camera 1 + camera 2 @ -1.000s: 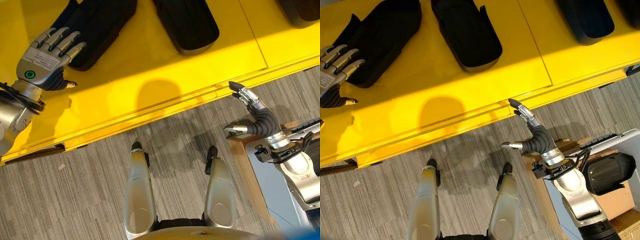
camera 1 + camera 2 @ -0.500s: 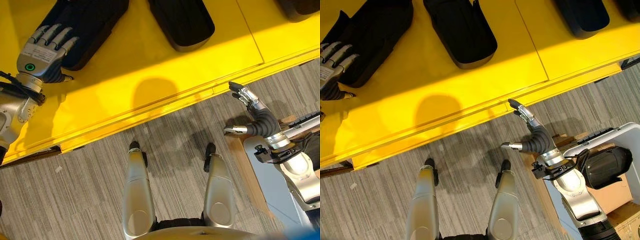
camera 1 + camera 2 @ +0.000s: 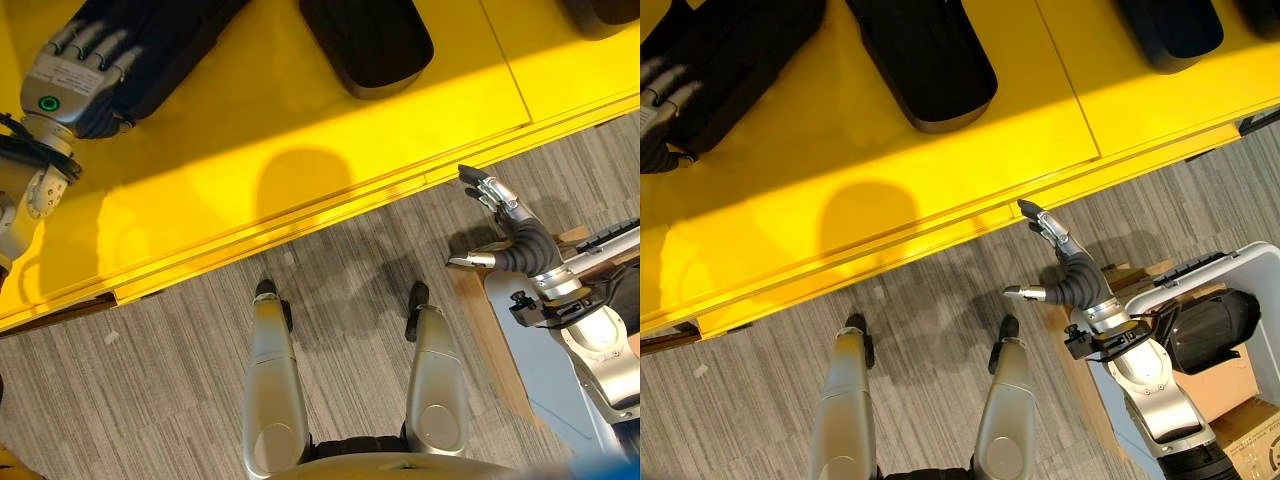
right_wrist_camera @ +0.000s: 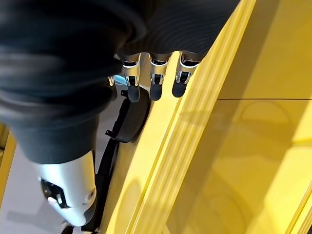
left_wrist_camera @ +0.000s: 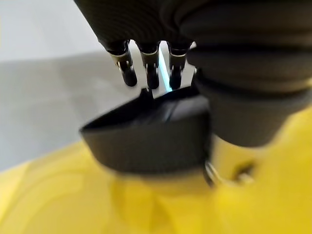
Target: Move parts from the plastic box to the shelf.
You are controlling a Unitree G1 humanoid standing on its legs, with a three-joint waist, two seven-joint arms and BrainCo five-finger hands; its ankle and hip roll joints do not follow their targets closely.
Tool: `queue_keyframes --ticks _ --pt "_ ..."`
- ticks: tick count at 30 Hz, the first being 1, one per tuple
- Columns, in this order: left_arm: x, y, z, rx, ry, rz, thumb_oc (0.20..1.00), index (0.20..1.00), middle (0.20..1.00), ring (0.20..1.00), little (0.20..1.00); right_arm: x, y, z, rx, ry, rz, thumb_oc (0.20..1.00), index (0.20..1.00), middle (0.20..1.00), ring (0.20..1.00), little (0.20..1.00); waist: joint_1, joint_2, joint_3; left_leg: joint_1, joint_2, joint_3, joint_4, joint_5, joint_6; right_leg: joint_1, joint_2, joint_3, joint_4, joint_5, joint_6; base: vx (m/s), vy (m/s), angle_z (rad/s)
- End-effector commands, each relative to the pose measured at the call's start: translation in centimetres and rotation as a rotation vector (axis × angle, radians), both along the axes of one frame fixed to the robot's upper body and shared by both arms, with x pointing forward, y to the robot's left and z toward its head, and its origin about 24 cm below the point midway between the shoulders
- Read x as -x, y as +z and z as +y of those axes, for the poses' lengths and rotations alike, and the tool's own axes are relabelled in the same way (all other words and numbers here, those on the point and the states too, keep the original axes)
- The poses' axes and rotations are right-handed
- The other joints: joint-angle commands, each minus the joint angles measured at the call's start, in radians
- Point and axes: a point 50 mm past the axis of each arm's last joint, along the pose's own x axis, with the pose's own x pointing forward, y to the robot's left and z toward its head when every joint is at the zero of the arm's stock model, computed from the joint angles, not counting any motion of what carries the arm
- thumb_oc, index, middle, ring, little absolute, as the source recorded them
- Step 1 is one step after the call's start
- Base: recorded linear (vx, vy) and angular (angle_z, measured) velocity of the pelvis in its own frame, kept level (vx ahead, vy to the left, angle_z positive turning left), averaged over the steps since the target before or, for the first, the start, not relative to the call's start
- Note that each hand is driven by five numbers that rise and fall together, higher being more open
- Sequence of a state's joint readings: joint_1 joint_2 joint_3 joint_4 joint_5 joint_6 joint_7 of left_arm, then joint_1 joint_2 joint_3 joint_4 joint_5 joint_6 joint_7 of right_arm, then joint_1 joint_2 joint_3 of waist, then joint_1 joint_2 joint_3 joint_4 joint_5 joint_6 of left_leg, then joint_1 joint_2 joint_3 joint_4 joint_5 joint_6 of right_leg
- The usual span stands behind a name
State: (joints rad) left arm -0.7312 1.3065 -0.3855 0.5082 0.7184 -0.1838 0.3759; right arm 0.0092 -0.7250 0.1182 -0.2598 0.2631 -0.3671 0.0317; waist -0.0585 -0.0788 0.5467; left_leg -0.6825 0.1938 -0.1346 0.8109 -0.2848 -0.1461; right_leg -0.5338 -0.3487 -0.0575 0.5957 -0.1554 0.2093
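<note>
Several black parts (image 3: 925, 60) already lie on the yellow shelf (image 3: 300, 130); left hand (image 3: 70, 75) rests flat-fingered on one at 10 o'clock, right hand (image 3: 1065, 270) relaxed, empty; another part (image 3: 1210, 330) waits in the plastic box (image 3: 1260, 290).

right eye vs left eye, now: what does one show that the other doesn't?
Right eye: the white plastic box with a black part in it, beside the right arm, and one more black part at the shelf's right end.

Left eye: the back of the left hand, fingers straight, resting on the leftmost black part.

Both: the yellow shelf, the middle black part and the open, empty right hand over the floor by the shelf edge.
</note>
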Motion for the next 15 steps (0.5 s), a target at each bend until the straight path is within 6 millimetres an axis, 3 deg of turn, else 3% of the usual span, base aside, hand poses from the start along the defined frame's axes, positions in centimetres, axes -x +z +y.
queue_keyframes --ticks 1,11,15 --pt "0.1 -1.6 0.8 -0.024 0.071 0.113 0.200 0.200 0.200 0.200 0.200 0.8 1.3 -1.2 -0.043 -0.033 -0.087 1.000 1.000 1.000 1.000 1.000 0.013 -0.024 -0.063 -0.019 0.007 0.017 -0.072 0.135 0.030 -0.036 -0.009 0.020 0.156 -0.021 -0.049 0.00 0.000 0.00" --pt "1.3 -1.7 0.8 0.046 0.047 0.136 0.200 0.200 0.200 0.200 0.200 0.9 0.7 -1.7 -0.038 -0.055 -0.048 1.000 1.000 1.000 1.000 1.000 0.022 -0.018 -0.065 -0.015 0.005 0.019 -0.075 0.134 0.028 -0.039 -0.006 0.021 0.168 -0.030 -0.055 0.00 0.000 0.00" --pt "1.6 -2.7 1.5 0.216 0.048 0.109 0.200 0.200 0.200 0.200 0.200 0.9 0.5 -1.7 -0.050 -0.053 -0.033 1.000 1.000 1.000 1.000 1.000 0.027 -0.014 -0.065 0.001 0.003 0.019 -0.086 0.139 0.025 -0.031 -0.005 0.022 0.167 -0.032 -0.059 0.00 -0.001 -0.01"
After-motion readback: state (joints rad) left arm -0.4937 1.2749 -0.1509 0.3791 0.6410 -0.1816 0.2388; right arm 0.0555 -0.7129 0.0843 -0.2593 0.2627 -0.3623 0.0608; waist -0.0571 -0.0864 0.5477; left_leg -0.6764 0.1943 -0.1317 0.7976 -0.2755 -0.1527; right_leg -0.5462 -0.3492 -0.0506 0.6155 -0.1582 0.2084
